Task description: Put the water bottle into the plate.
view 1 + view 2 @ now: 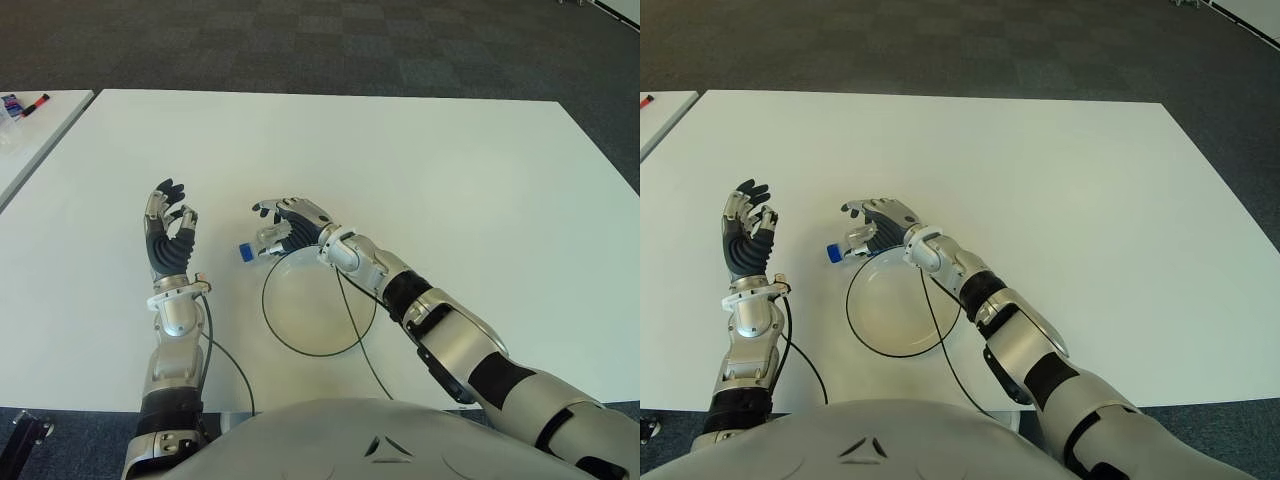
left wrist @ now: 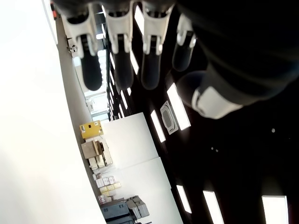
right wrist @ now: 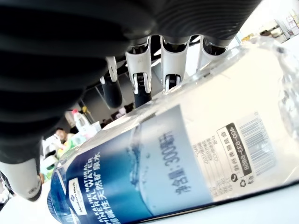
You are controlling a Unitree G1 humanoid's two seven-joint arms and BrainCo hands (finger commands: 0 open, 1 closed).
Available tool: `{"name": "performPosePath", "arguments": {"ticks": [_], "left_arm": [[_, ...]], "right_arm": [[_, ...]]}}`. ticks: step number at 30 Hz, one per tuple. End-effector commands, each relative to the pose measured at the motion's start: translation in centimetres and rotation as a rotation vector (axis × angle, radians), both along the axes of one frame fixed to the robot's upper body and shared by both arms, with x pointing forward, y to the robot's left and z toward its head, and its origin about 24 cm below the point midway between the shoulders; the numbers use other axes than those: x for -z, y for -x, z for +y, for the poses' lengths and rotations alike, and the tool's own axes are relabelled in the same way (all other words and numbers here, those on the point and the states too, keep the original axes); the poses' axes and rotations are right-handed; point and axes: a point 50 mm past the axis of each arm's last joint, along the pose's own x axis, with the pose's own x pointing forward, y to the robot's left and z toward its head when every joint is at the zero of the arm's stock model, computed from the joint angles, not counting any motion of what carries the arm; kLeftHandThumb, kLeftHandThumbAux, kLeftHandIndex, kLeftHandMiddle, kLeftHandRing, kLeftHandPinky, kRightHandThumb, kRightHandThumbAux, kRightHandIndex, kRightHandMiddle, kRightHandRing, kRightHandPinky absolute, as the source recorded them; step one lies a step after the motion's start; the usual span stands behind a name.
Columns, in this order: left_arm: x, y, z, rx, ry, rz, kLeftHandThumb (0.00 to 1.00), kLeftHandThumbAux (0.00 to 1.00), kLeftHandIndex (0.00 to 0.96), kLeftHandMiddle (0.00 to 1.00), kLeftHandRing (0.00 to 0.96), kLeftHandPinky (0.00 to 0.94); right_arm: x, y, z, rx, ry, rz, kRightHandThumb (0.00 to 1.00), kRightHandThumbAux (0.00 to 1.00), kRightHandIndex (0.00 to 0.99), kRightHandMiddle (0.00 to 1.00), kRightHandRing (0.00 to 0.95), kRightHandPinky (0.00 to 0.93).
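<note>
One hand (image 1: 290, 225) — open around water bottle (image 1: 252, 249)

The plate (image 1: 320, 345) sits at lower centre of the eye view on the table (image 1: 450, 170). At its upper-left rim the right hand (image 1: 285, 228) is open around the water bottle (image 1: 258, 246), which lies sideways. The left hand (image 1: 170, 240) stands left of both, apart.

A white table (image 1: 450, 170) carries a round black-rimmed plate (image 1: 300, 345) near its front edge.
</note>
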Motion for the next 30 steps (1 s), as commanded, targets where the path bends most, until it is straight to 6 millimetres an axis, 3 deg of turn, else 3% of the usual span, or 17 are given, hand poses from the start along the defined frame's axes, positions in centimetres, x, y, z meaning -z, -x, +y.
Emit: {"name": "performPosePath", "arguments": {"ticks": [1,7,30], "left_arm": [[0.44,0.42,0.20,-0.026,0.019,0.015,0.642,0.591,0.163,0.222,0.229,0.283],[0.43,0.45,0.20,-0.027,0.027,0.013,0.640,0.588,0.163,0.221,0.229,0.287],[0.43,0.48,0.28,-0.030,0.038,0.001,0.657,0.579,0.165,0.223,0.232,0.290]], "right_arm": [[0.01,-0.31,-0.29,0.000,0.049,0.006,0.436,0.547,0.029,0.195,0.249,0.285],[-0.08,-0.38,-0.34,0.003,0.052,0.011,0.395,0.541,0.009,0.167,0.223,0.285],[-0.26,-0.25,-0.47,-0.021,0.049,0.021,0.347,0.573,0.007,0.209,0.284,0.355]]}}
